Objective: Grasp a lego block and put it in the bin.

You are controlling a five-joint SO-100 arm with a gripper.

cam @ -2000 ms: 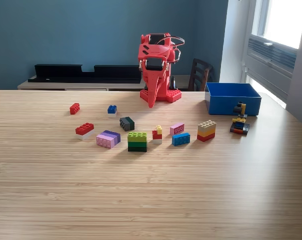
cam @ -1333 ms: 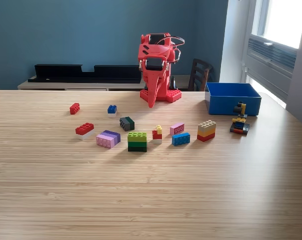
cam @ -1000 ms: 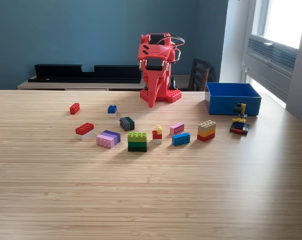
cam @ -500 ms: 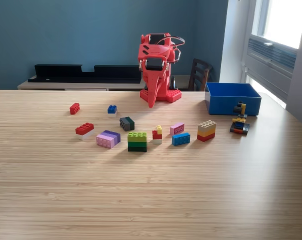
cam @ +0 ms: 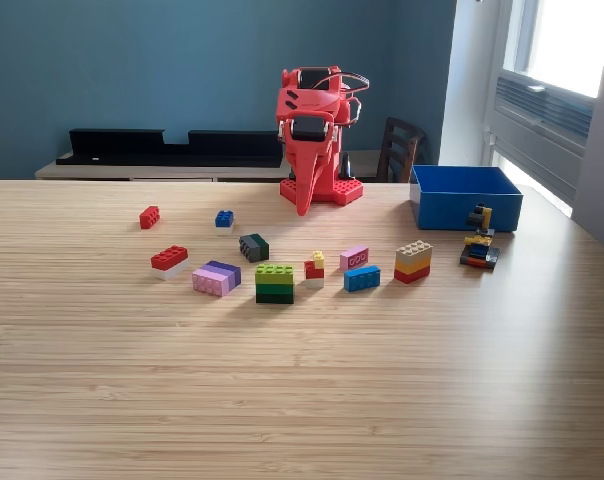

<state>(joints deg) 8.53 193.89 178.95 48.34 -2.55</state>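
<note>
A red robot arm (cam: 312, 135) sits folded at the far edge of a wooden table (cam: 302, 380), its gripper (cam: 303, 205) pointing down with jaws together, holding nothing. The blue bin (cam: 466, 196) stands at the exterior view's right, near the arm. Lego blocks lie scattered in front, including a green block (cam: 274, 282) and a small blue block (cam: 224, 218).

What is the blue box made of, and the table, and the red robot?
The bin looks like smooth, bright blue plastic with thin straight walls. The table seems wood or bamboo, showing fine pale grain stripes. The robot arm looks like matte red plastic, probably 3D-printed.
</note>
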